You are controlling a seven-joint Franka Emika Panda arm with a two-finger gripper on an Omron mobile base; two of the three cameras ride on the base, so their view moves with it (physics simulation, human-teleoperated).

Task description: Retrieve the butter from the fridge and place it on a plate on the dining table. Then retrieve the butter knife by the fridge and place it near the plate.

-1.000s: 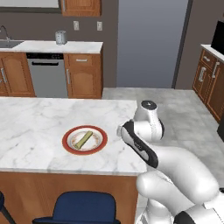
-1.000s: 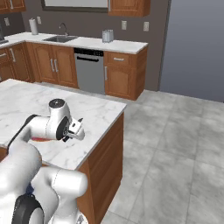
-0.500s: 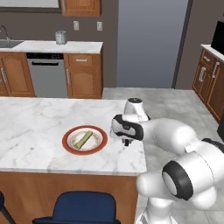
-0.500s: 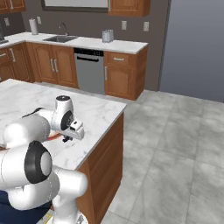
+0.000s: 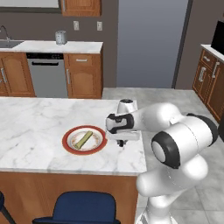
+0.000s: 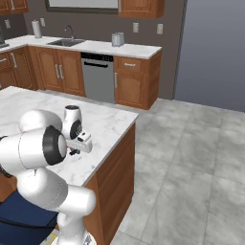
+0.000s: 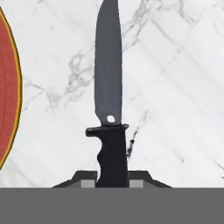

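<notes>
Now butter knife (image 7: pixel 109 109) in tool (image 7: pixel 112 178), blade straight ahead, alongside plate (image 7: pixel 8 92).

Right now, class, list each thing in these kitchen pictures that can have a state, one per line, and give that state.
butter: lying on the plate.
plate: flat on the dining table.
dining table: bears the plate.
butter knife: handle clamped in the claw, blade pointing away, beside the plate's rim.
claw: shut on the butter knife's handle, low over the marble.
dishwasher: door closed.
</notes>
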